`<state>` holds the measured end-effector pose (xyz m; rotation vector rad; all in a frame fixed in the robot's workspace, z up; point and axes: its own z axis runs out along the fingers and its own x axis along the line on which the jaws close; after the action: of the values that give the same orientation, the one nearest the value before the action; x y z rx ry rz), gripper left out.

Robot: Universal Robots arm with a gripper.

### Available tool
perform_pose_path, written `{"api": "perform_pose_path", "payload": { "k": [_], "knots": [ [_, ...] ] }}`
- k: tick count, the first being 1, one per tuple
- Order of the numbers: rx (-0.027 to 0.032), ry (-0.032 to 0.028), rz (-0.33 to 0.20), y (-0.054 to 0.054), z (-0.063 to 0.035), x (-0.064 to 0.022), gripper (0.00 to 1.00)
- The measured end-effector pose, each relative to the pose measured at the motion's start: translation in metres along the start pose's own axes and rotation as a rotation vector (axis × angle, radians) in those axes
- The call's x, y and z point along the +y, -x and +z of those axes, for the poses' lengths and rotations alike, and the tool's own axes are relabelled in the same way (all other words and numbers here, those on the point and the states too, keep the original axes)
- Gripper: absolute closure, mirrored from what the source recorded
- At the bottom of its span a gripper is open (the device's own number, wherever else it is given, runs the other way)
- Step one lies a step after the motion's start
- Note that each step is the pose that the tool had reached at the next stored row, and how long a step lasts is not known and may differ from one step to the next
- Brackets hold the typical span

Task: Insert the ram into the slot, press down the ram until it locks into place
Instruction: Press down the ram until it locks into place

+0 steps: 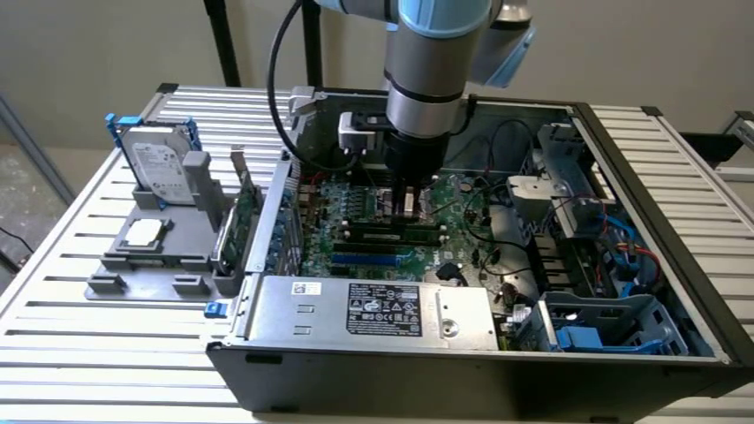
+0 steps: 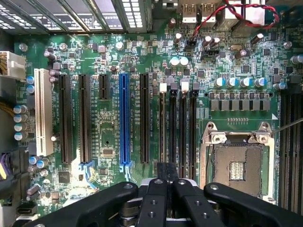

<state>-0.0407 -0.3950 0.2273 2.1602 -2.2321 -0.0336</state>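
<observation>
My fingers are closed together with nothing between them, positioned directly above the ram. The ram lies seated lengthwise in its slot on the motherboard, beside the processor socket; closed fingers give a narrow tip suited to pressing its top edge, in my judgement. The open computer case rests on a slatted metal desk in front of a plain wall.

A robotics lab bench set up for computer assembly.
An opened computer case is lying on a slatted aluminium table, a hard drive is standing in a grey fixture, and a robot arm is hanging overhead.
</observation>
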Motion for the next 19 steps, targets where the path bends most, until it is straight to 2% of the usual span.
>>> {"api": "perform_pose_path", "payload": {
  "k": [3,6,14,19],
  "knots": [
    [-0.0015,-0.0010,0.000,0.000,-0.0020,0.0000,0.89],
    [0.0001,0.0009,0.000,0.000,-0.0158,-0.0001,0.89],
    [0.0004,0.0020,-0.002,-0.001,-0.0402,-0.0063,0.89],
    [-0.0007,0.0022,-0.002,-0.002,-0.0406,-0.0063,0.89]
  ]
}}
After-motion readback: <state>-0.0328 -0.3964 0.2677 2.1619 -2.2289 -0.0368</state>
